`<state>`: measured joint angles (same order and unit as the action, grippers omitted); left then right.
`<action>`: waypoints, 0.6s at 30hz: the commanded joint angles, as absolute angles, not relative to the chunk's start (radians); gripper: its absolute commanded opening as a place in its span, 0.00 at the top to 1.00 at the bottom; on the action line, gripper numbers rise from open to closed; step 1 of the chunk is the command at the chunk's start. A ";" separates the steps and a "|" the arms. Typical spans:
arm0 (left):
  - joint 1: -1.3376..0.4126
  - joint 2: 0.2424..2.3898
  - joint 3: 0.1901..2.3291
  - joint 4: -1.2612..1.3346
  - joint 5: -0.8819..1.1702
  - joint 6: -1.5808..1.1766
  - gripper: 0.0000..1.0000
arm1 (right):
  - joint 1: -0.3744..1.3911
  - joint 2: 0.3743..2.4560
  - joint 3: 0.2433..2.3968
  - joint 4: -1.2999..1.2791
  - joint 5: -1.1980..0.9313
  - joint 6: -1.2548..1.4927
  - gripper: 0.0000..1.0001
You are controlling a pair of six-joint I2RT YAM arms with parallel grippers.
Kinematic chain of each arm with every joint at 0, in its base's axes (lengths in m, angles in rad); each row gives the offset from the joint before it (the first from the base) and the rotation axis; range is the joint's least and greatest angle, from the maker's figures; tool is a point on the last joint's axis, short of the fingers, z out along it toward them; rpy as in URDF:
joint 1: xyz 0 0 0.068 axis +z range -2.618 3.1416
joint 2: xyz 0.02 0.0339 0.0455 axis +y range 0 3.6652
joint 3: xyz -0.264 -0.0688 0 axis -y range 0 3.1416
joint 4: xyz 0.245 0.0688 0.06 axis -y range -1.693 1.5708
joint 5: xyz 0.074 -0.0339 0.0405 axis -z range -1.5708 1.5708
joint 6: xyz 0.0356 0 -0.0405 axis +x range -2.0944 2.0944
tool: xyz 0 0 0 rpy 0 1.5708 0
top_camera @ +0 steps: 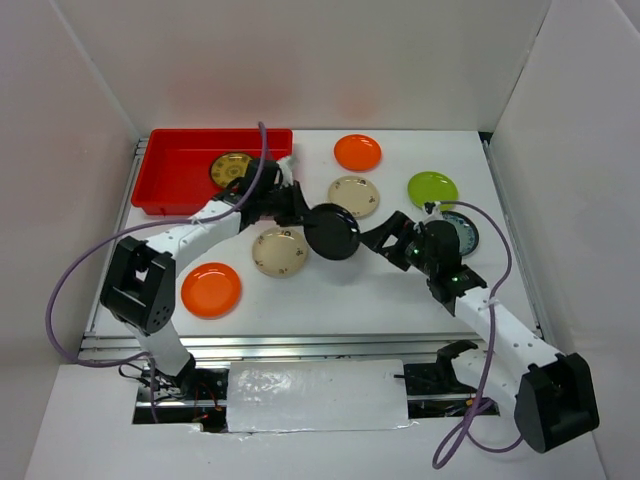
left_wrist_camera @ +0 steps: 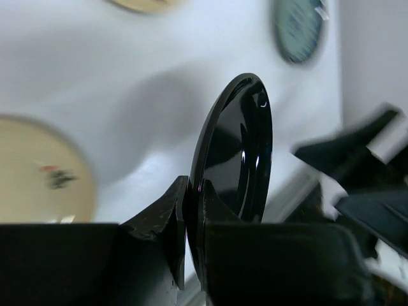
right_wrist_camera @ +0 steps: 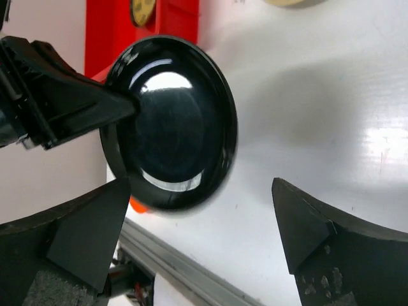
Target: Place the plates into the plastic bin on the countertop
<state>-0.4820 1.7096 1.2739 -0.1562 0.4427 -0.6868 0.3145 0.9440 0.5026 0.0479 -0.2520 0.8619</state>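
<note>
My left gripper (top_camera: 300, 215) is shut on the rim of the glossy black plate (top_camera: 332, 231), holding it on edge above the countertop (top_camera: 400, 290); the plate also shows in the left wrist view (left_wrist_camera: 237, 150) and the right wrist view (right_wrist_camera: 169, 121). My right gripper (top_camera: 385, 238) is open and empty just right of the black plate. The red bin (top_camera: 175, 165) at the back left holds the brown-gold plate (top_camera: 230, 168). On the countertop lie two orange plates (top_camera: 358, 152) (top_camera: 211, 289), two beige plates (top_camera: 354, 196) (top_camera: 279, 252), the lime plate (top_camera: 432, 188) and the blue-grey plate (top_camera: 466, 232), partly hidden by my right arm.
White walls enclose the countertop at the back and sides. A metal rail (top_camera: 320, 345) runs along the front edge. Purple cables loop from both arms.
</note>
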 commanded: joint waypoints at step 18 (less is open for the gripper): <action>0.120 2.115 1.834 -0.225 0.048 -0.850 1.00 | 0.552 1.782 0.807 0.397 -0.288 0.910 0.00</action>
<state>0.0982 2.0491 1.7664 -0.1776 0.0257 -0.8429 0.5117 1.7245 0.7528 0.3504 -0.2699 0.8978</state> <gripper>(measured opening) 0.196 0.997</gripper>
